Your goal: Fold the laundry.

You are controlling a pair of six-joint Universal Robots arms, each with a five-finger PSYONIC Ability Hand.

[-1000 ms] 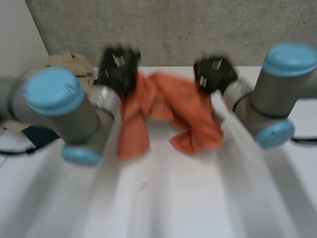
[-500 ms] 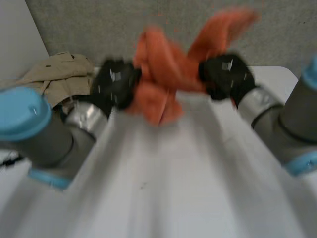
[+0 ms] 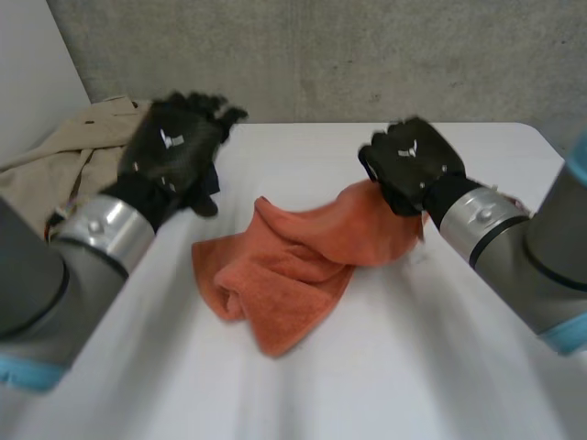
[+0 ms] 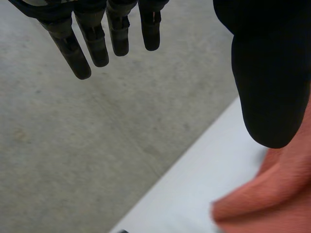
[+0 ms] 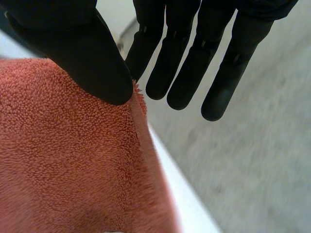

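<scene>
Concrete wall (image 3: 367, 55) stood behind, white tabletop (image 3: 385, 367) in front. Orange towel (image 3: 284, 275) lay crumpled mid-tabletop in loose rolls, one end running up under the right hand (image 3: 413, 165). In the right wrist view its fingers (image 5: 187, 73) were straight and relaxed past the towel's hem, and the thumb (image 5: 92, 58) rested on the terry at that hem; nothing was pinched that I could see. Left hand (image 3: 174, 147) was up off the tabletop and apart from the towel, fingers (image 4: 95, 41) straight and spread, holding nothing. Beige garment (image 3: 83, 151) was heaped at the far left corner, touched by neither hand.

Handling, as judged: thick looped terry, soft, limp and light, with no stiffness to keep a shape. It would sag and double over wherever unsupported. Pile looked grippy rather than slippery, and not fragile. Best hold was probably the stitched hem at two corners of one short edge, pinched thumb against fingers so the cloth hangs flat. Which folds hid the other corners I could not tell.
</scene>
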